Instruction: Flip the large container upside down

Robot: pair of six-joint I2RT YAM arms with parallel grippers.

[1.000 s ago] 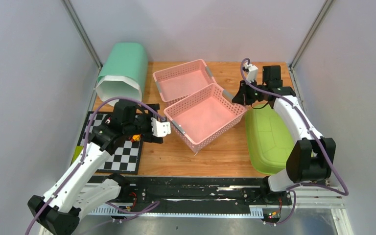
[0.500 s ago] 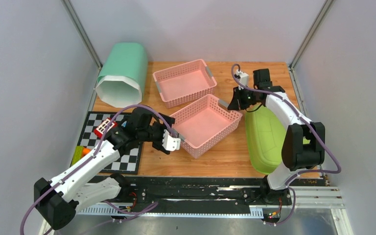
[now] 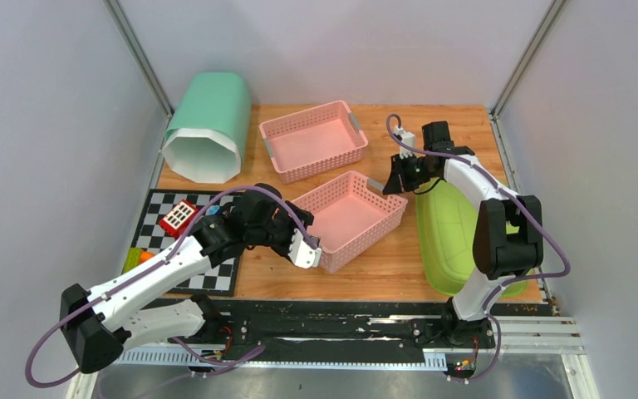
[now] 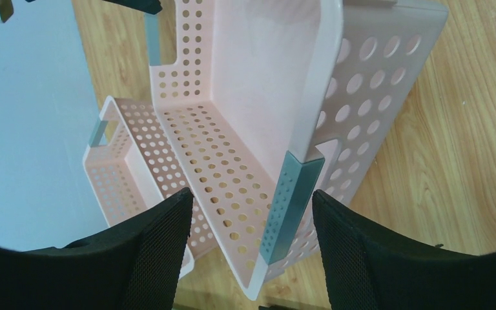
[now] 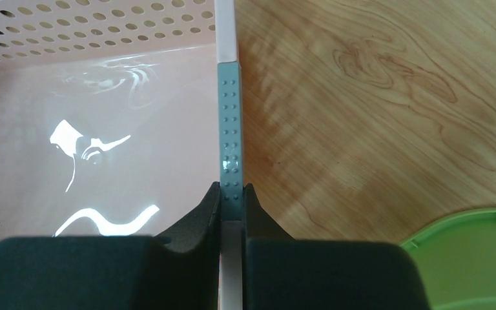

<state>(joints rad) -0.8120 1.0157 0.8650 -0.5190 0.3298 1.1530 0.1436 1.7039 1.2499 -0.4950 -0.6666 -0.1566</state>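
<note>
The large container, a pink perforated basket, sits upright on the wood table in the middle. My right gripper is shut on the grey strip of its far right rim, both pads pressed against the wall. My left gripper is at the basket's near left corner. In the left wrist view its jaws stand open on either side of the grey corner piece, with gaps on both sides. The basket looks tilted there only because the camera is slanted.
Another pink basket stands just behind it, also seen in the left wrist view. A mint green bin lies on its side at the back left. A lime green lid lies at the right. A checkered mat carries a red toy.
My left arm swung right to the basket's near corner and its jaws narrowed. My right gripper moved down and left, holding the rim, and the basket shifted nearer and left.
</note>
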